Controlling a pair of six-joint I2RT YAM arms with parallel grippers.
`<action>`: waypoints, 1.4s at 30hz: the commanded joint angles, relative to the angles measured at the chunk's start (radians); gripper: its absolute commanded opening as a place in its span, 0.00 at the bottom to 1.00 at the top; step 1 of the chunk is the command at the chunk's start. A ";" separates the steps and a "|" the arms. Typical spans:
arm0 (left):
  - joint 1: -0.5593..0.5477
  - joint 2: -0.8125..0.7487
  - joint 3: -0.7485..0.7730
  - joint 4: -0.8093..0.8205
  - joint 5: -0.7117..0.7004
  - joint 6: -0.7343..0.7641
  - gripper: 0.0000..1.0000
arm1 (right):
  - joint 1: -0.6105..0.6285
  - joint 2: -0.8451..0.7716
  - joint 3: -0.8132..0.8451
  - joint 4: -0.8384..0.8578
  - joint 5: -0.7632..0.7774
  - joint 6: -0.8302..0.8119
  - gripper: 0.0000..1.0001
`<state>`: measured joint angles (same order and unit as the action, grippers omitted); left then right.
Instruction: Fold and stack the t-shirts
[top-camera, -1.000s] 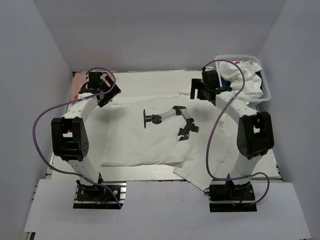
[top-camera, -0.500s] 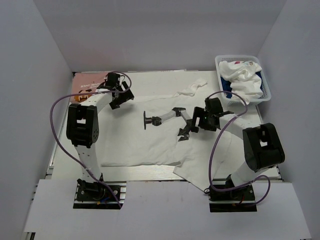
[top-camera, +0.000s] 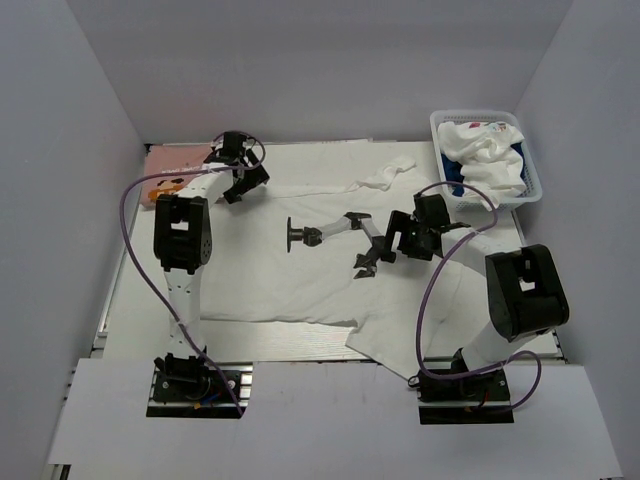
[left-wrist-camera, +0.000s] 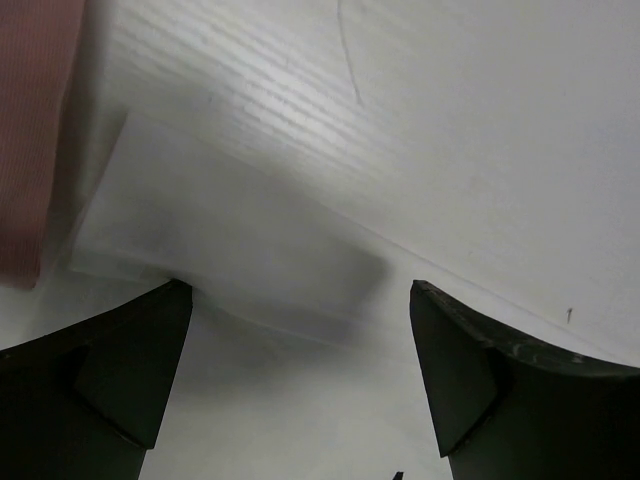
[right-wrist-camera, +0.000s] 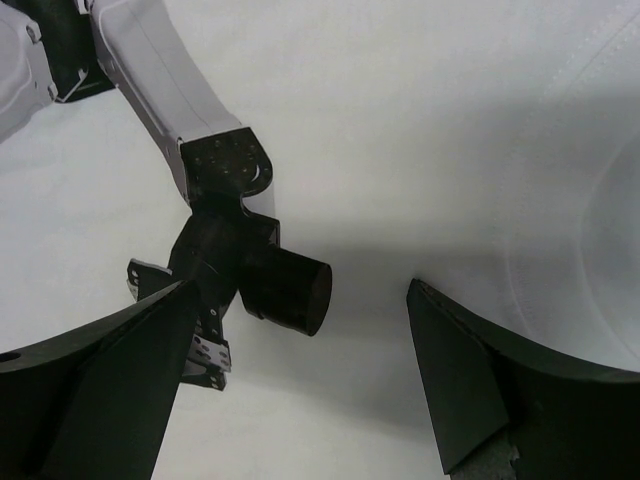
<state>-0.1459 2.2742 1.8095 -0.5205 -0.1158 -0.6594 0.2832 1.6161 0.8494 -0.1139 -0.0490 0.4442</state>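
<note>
A large white t-shirt (top-camera: 280, 285) with a robot arm print lies spread over the table. My left gripper (top-camera: 244, 186) is open and empty, low over its far left part, next to a pink t-shirt (top-camera: 175, 160). The left wrist view shows white cloth (left-wrist-camera: 450, 120) and a pink edge (left-wrist-camera: 30, 120) beyond the open gripper (left-wrist-camera: 300, 290). My right gripper (top-camera: 397, 240) is open over the shirt's middle right. In the right wrist view the gripper (right-wrist-camera: 300, 290) is open over white cloth (right-wrist-camera: 420, 120).
A small black and grey robot arm is printed on the shirt; its black end (right-wrist-camera: 290, 285) sits between my right fingers. A white lattice basket (top-camera: 475, 113) at the far right holds a white tee with coloured marks (top-camera: 480, 145) and a navy one (top-camera: 518, 150).
My right arm swung from beside the basket down to the robot arm print on the shirt. My left gripper moved right from the far left corner onto the shirt's far edge.
</note>
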 joint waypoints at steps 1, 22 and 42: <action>0.014 0.065 0.092 -0.049 -0.035 -0.031 1.00 | -0.013 0.070 0.004 -0.035 -0.014 -0.024 0.90; 0.063 0.210 0.414 0.466 0.182 -0.229 1.00 | -0.010 0.062 0.036 -0.105 -0.008 -0.079 0.90; -0.060 -0.447 -0.427 0.079 0.105 0.158 1.00 | -0.013 0.254 0.585 -0.263 0.221 -0.065 0.90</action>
<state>-0.2153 1.8633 1.4567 -0.3733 0.0525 -0.5308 0.2749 1.8103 1.3403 -0.3508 0.1154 0.4038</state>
